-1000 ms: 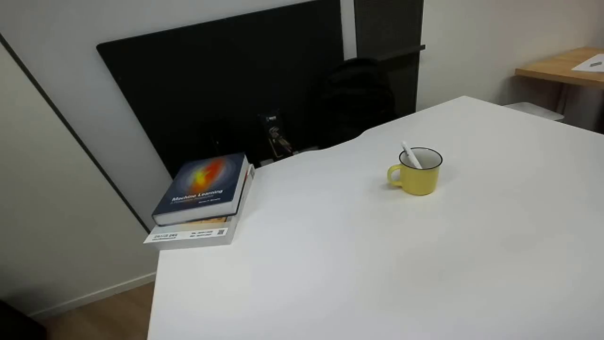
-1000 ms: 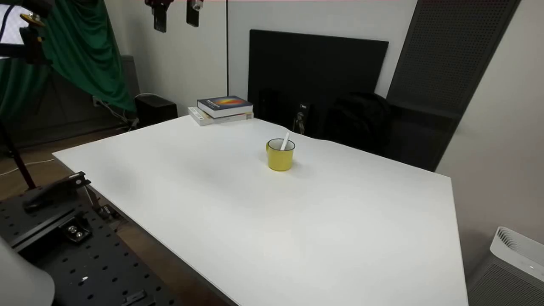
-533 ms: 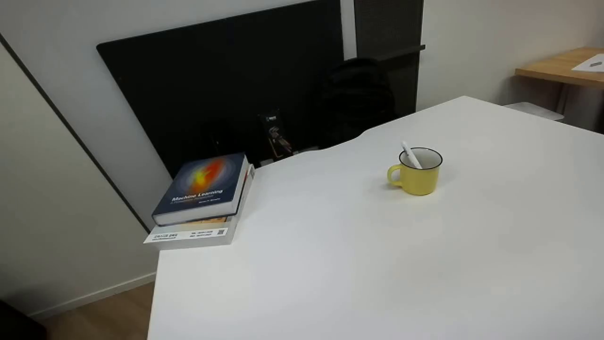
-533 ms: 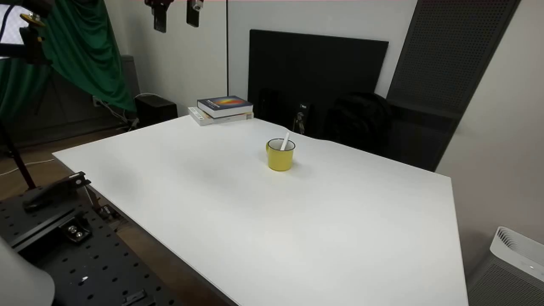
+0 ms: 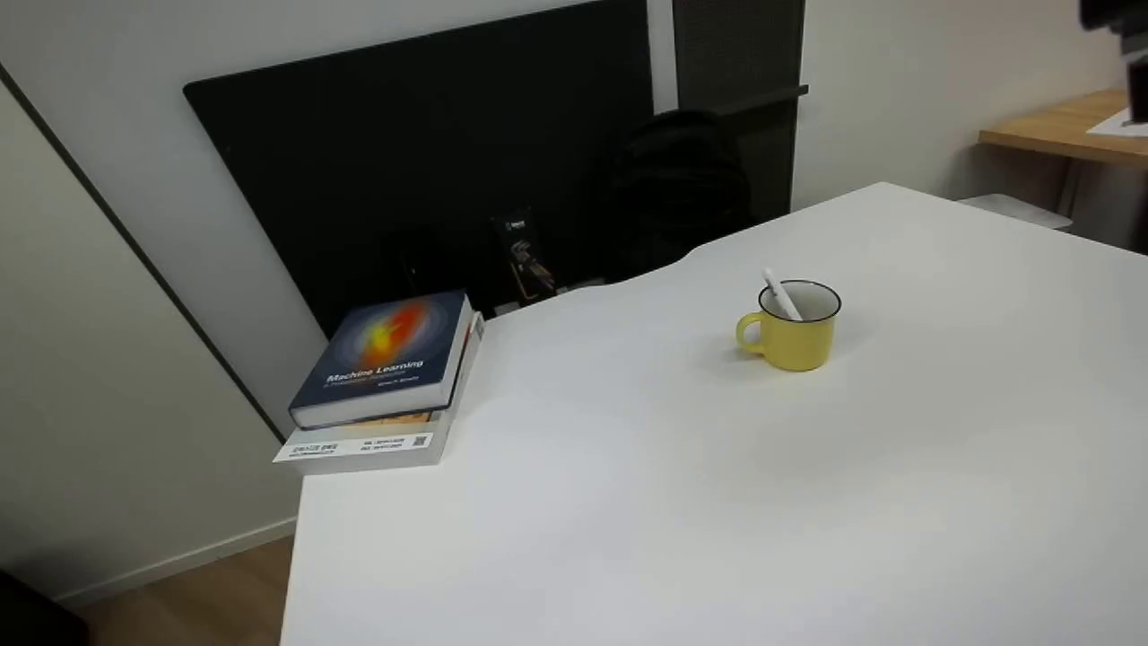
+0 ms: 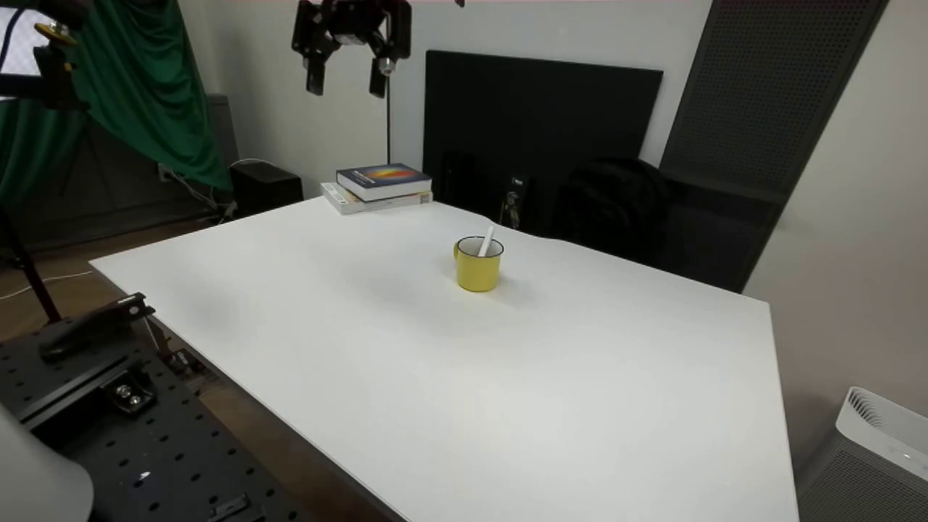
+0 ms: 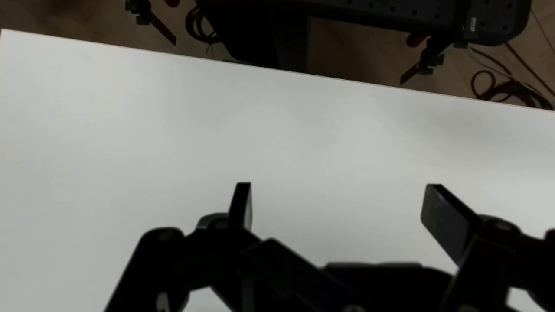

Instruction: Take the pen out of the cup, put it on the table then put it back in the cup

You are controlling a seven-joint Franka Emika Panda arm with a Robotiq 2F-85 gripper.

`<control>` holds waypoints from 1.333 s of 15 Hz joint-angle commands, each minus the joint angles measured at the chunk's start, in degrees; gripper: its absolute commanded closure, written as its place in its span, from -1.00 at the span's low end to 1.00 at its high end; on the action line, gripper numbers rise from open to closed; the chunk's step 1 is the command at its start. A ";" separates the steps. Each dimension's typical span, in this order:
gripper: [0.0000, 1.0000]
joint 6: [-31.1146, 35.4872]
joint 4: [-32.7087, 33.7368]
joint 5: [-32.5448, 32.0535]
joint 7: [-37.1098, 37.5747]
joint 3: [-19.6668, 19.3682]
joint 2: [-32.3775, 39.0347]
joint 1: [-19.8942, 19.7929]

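Where the green curtain (image 6: pixel 156 101) hangs: far left in an exterior view, well behind a black perforated plate (image 6: pixel 185 435) that fills the near corner.

Bench (image 6: pixel 594 406): large, plain and white, its far edge stepping in a shallow curve.

Fingers (image 6: pixel 315 76): high over the bench, pointing down and spread wide apart; in the wrist view only white bench surface shows between them, and they hold nothing.

Machine Learning textbook (image 5: pixel 395 350): lying flat on a paler second book (image 5: pixel 381 455) at a corner of the bench, its dark blue cover marked by a red and yellow flare.

Yellow mug (image 6: pixel 478 277): upright on the bench, right of the books and well apart from them in both exterior views; its handle points left, its rim is dark, its inside pale.

White pen (image 6: pixel 486 240): inside the yellow mug, tilted, its upper end rising past the dark rim; the lower end is hidden by the mug's wall.

Black panel (image 6: pixel 540 101): upright behind the bench, in front of a pale wall (image 6: pixel 551 29).

Dark backpack (image 5: pixel 677 179): at the panel's right edge, partly over it; its details are too dark to make out.

White grilled unit (image 6: pixel 870 449): far right in an exterior view, just beside the bench.
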 commanded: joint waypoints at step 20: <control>-1.00 -19.09 63.43 -1.21 -8.98 -8.50 54.18 -2.68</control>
